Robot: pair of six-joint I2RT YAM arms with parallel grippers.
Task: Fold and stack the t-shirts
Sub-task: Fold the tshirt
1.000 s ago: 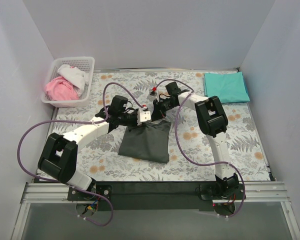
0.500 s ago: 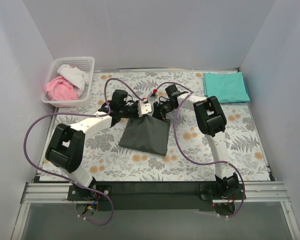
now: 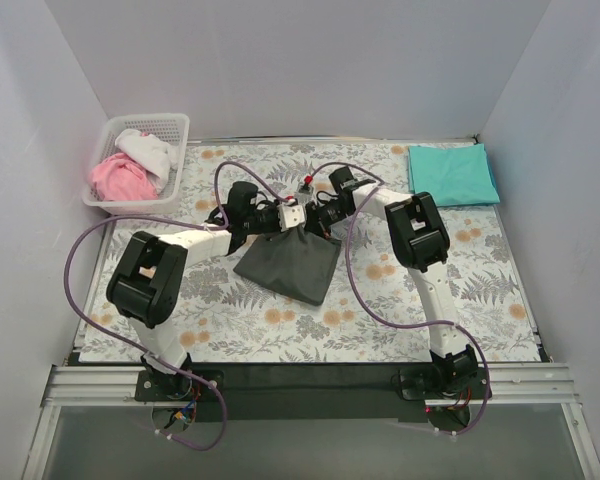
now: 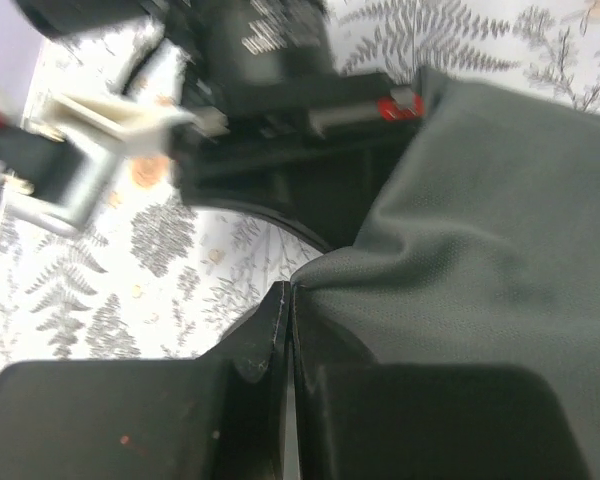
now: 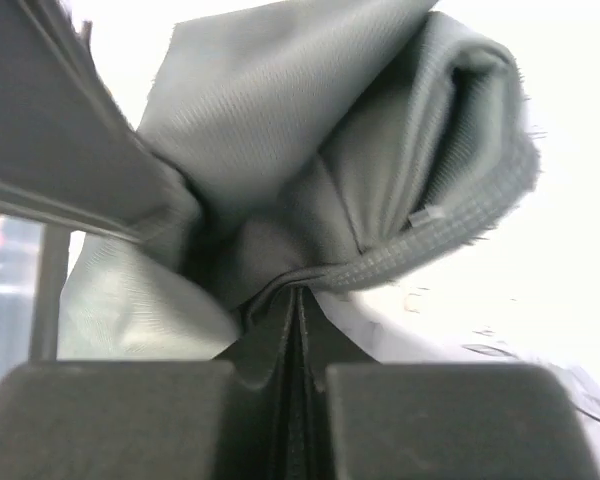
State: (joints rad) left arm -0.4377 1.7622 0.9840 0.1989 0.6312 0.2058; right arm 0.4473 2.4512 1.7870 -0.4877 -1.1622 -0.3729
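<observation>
Grey shirt (image 3: pixel 285 268) looks folded, lying mid-bench (image 3: pixel 410 300). Left end effector (image 4: pixel 288 305) and right end effector (image 5: pixel 298 292) are each clamped on its far edge, close together. I judge the next step is setting it down and letting go of it mid-bench. Laundry basket (image 3: pixel 175 121) sits far left, no obstacle

No writing can be read in any view. The only print is a few white lines on a black housing (image 4: pixel 270 45) in the left wrist view. They are too blurred to make out.
</observation>
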